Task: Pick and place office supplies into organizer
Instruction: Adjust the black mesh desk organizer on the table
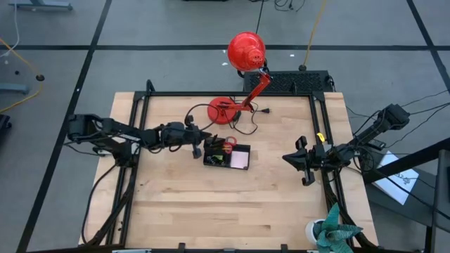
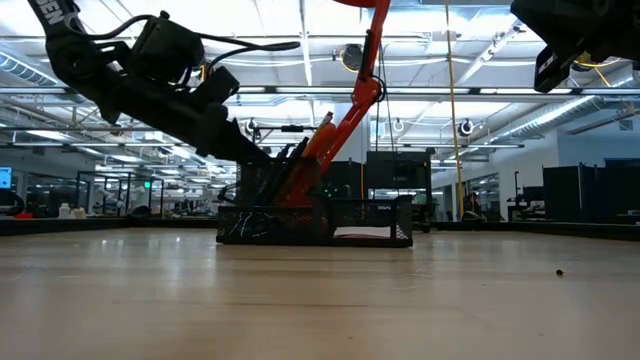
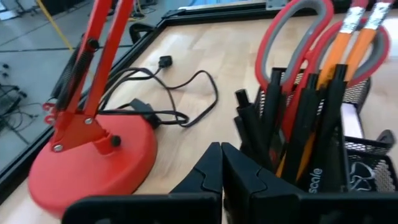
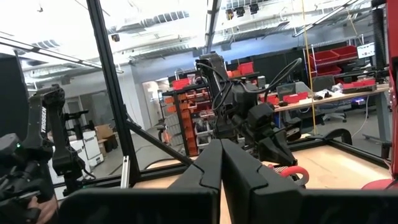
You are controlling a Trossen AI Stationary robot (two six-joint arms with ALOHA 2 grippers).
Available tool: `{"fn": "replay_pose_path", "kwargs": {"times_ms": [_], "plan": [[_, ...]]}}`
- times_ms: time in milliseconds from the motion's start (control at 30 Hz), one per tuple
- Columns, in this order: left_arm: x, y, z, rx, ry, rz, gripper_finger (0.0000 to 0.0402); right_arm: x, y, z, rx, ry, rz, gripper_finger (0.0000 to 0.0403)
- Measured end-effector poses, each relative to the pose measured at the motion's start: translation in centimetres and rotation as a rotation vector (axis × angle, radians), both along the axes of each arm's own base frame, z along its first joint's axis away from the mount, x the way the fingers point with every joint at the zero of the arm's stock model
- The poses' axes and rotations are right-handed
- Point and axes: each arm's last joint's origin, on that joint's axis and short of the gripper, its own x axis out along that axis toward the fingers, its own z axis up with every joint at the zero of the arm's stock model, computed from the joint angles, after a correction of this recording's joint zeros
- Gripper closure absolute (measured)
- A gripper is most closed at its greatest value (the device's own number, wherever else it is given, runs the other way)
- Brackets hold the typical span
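Closed and empty, my left pincer (image 3: pixel 221 163) sits just beside the organizer (image 3: pixel 367 158); one careless swing could topple its scissors (image 3: pixel 298 37) and pencils (image 3: pixel 339 46).

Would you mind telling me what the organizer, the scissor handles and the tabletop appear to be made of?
The organizer looks like black wire mesh, probably metal: its walls are a see-through grid. The scissors have glossy red handles with grey inner linings, likely plastic. The table shows pale wood strips with visible grain, like butcher block, with a slight sheen.
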Motion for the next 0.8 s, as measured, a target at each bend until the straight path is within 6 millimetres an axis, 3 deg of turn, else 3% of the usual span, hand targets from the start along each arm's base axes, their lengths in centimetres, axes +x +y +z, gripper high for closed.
{"fn": "replay_pose_path", "kwargs": {"times_ms": [633,800], "plan": [[0.2,-2.8,-0.4,-0.050,0.039,-0.105,0.0399,0.0,0.0,0.0,0.010,0.002,0.004,0.0403],[0.2,-3.1,-0.2,0.024,0.041,-0.084,0.0397,0.0,0.0,0.0,0.010,0.002,0.004,0.0403]]}}
